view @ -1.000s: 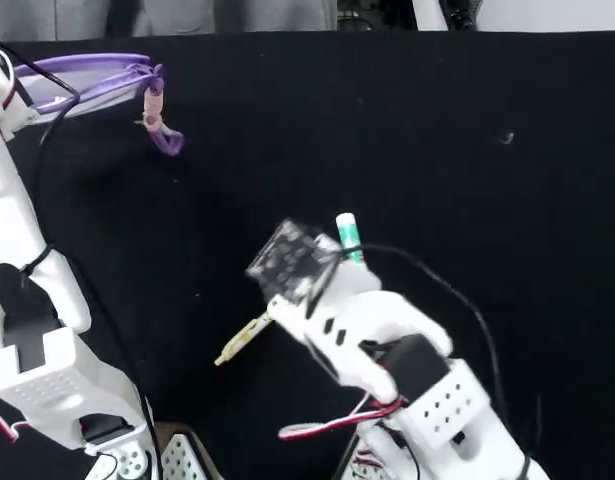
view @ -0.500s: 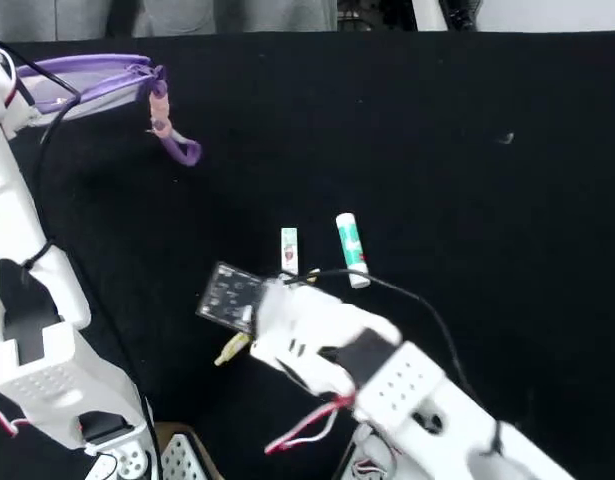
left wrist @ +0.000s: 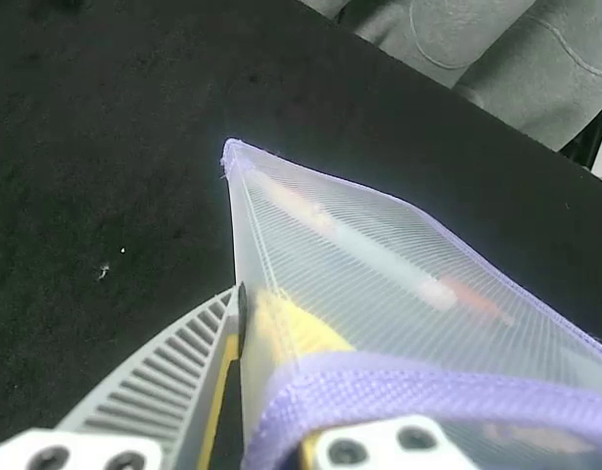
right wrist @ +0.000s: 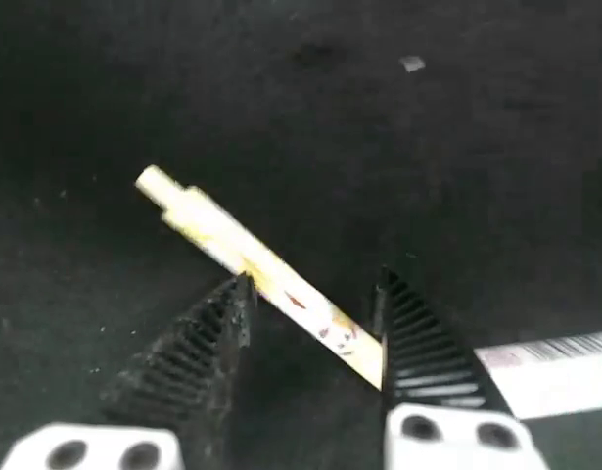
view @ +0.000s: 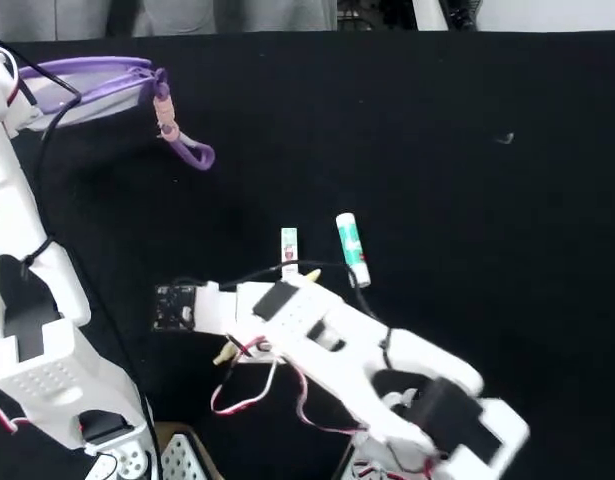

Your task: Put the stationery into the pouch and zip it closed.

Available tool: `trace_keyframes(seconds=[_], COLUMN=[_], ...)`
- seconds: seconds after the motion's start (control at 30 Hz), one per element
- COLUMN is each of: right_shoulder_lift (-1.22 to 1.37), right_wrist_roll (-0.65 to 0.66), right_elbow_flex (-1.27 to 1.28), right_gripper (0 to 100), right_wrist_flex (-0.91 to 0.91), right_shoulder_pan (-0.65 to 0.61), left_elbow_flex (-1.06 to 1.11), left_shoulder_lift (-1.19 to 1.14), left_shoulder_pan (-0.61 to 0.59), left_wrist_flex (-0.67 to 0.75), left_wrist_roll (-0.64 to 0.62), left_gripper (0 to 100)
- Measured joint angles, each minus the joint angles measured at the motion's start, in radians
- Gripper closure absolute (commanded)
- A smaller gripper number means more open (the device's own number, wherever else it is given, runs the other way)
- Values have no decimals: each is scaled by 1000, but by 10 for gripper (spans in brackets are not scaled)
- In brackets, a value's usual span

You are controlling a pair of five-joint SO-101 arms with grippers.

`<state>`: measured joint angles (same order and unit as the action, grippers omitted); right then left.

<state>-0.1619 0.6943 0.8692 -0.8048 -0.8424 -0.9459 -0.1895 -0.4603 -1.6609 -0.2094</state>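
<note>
Step in hand: pen pickup. Right pincer (right wrist: 313,284), half open, straddles yellow pen (right wrist: 252,266) on worktop (view: 467,200); next move needs closing squarely. Left pincer (left wrist: 250,392) clamps purple-trimmed pouch (left wrist: 379,284).

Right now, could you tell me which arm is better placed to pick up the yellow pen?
The right: the right gripper, open, straddles the yellow pen, while the left gripper is shut on the pouch at the table's far corner.
</note>
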Motion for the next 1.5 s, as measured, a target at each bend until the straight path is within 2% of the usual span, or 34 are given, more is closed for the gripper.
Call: trace_keyframes(seconds=[0.27,0.33,0.43,0.57,0.77,0.93,1.17,1.33,1.5], right_shoulder_lift=[114,150,226,319,307,110,-334,-657,-918], right_wrist_roll=[63,80,86,86,86,41,-14,-104,-201], right_elbow_flex=[-92,-138,-224,-348,-365,-365,-365,-364,-353], right_gripper=[815,864,991,976,988,988,988,988,988], right_wrist_flex=[-38,-74,-121,-172,-212,-276,-281,-170,-28], right_shoulder_pan=[0,0,-5,-3,-6,5,161,230,244], left_elbow_flex=[-11,-25,-35,-35,-35,-35,-35,-35,-35], left_shoulder_lift=[0,0,0,0,0,0,0,0,0], left_shoulder_pan=[0,0,0,0,0,9,100,190,259], left_wrist_flex=[0,0,0,0,0,-6,-49,-80,-94], left_wrist_roll=[0,0,0,0,0,0,0,2,3], left_gripper=[970,970,970,970,970,970,970,970,970])
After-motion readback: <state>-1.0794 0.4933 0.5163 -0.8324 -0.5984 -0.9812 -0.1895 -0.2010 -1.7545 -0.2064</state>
